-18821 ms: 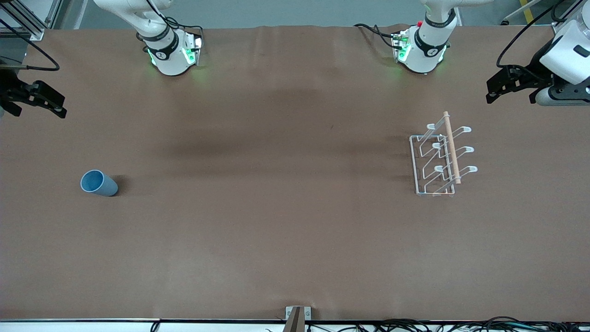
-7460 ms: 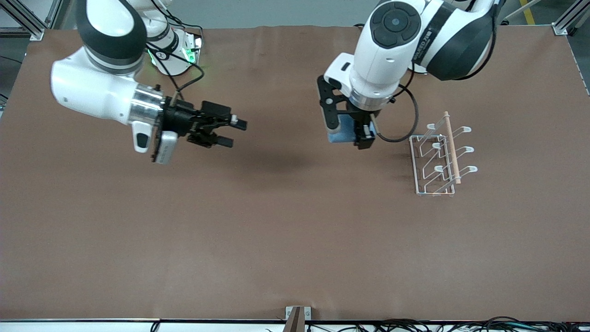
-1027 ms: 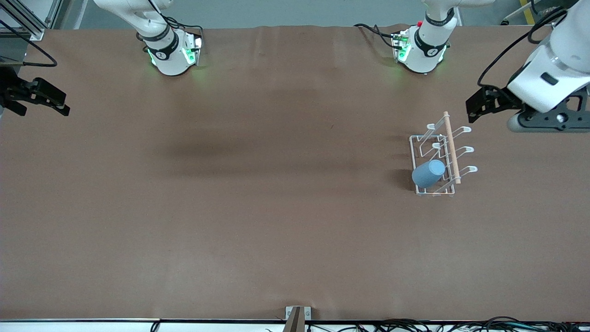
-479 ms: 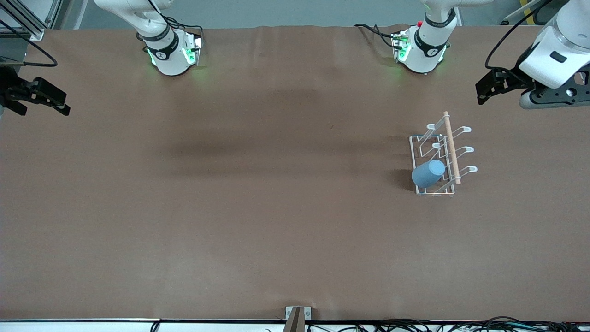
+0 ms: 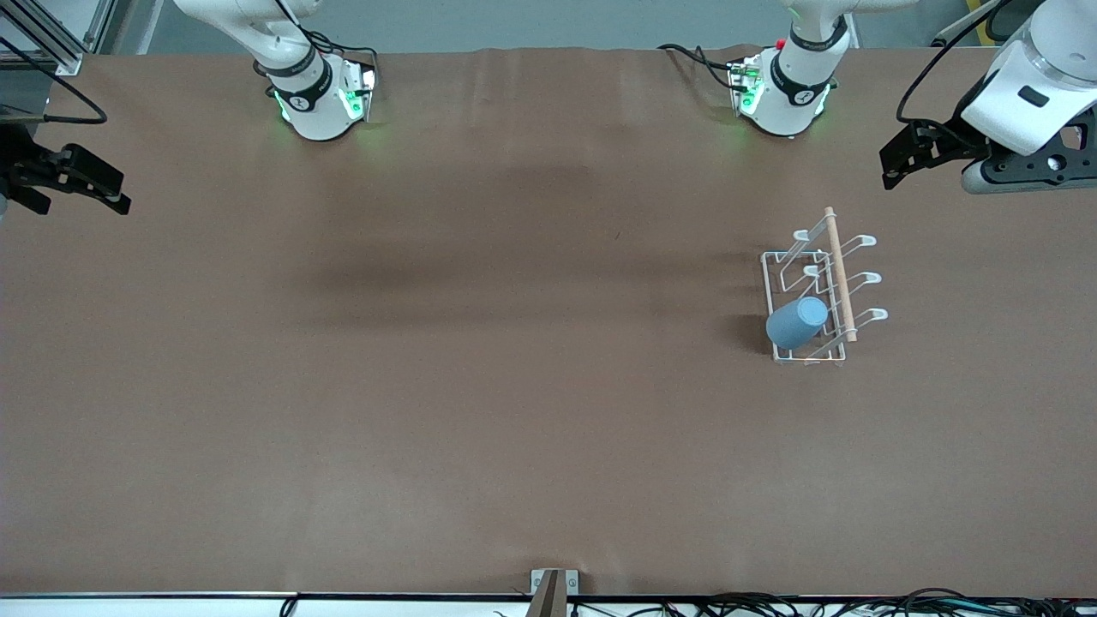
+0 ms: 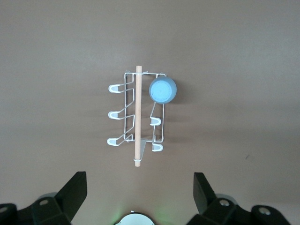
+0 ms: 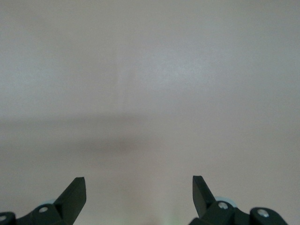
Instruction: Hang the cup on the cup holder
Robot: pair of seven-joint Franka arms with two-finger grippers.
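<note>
Cup (image 5: 797, 322) sits inverted on cup holder (image 5: 818, 291) peg nearest front cam, at left arm's end of surface (image 5: 514, 386); left wrist view shows its closed base. Left gripper (image 5: 902, 158) & right gripper (image 5: 81, 180) hang at surface ends, jaws wide apart, holding nothing

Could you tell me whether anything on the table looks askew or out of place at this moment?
Nothing stands out. The cup hangs mouth-down on a peg of the cup holder, at its end nearest the front camera. The holder stands square. The left gripper and right gripper wait open at their ends of the table.
</note>
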